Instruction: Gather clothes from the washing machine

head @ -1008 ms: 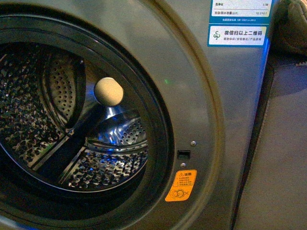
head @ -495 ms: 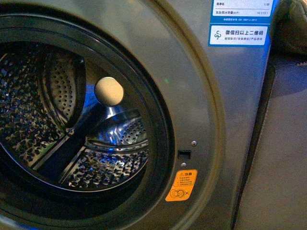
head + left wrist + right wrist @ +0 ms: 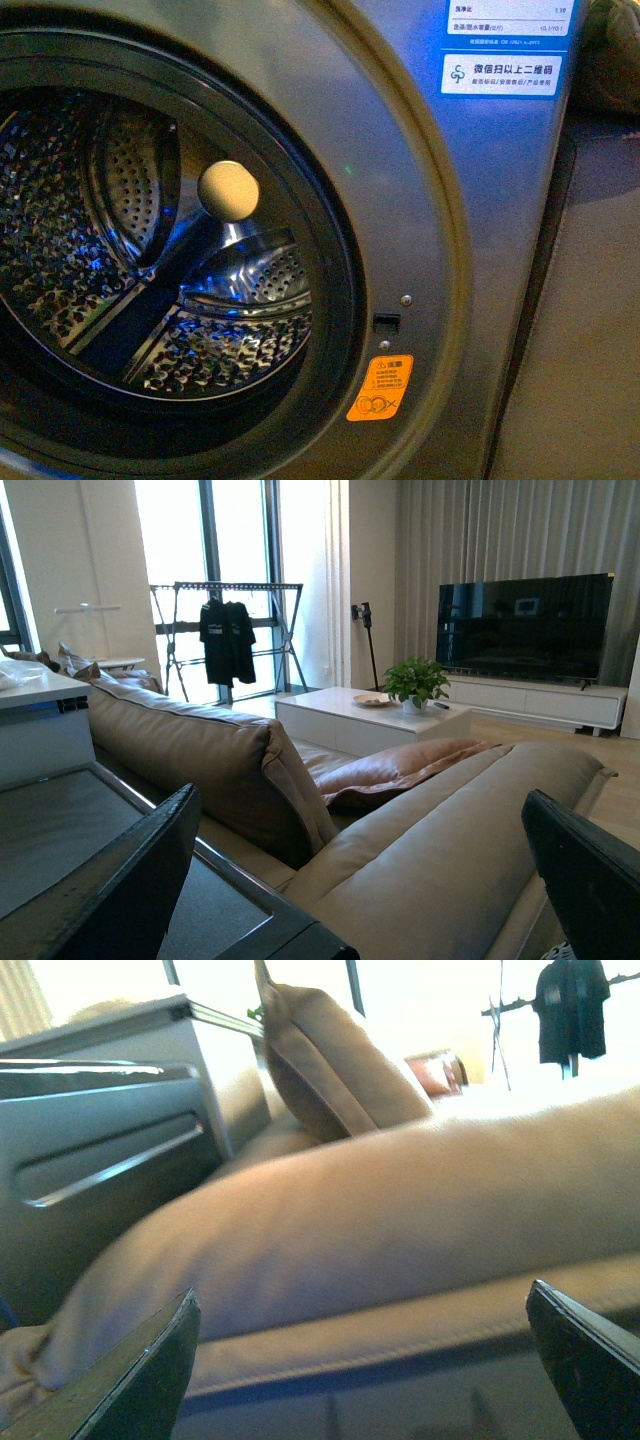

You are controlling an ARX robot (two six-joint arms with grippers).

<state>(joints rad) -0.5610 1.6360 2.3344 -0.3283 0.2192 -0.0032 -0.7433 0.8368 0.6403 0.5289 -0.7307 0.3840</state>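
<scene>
The grey washing machine [image 3: 420, 180] fills the front view, with its round black-rimmed door opening [image 3: 330, 300] and perforated steel drum [image 3: 70, 250]. The drum shows bare metal and a cream round disc [image 3: 228, 190]; no clothes show in it. An orange warning sticker [image 3: 380, 388] and a blue-white label [image 3: 502, 72] sit on the front panel. Neither gripper shows in the front view. My left gripper [image 3: 365, 880] is open and empty, facing a tan sofa [image 3: 430, 840]. My right gripper [image 3: 365, 1360] is open and empty, facing the sofa's cushion [image 3: 400, 1220].
In the left wrist view a grey flat top edge [image 3: 230, 880] lies beside the sofa, with a white coffee table [image 3: 370, 715], a TV [image 3: 525, 625] and a drying rack [image 3: 228, 630] with a dark shirt beyond. In the right wrist view a grey cabinet [image 3: 100, 1140] stands beside the sofa.
The front view has shifted slightly: the machine's label and sticker sit a little further right and lower. Nothing in the drum has moved.
</scene>
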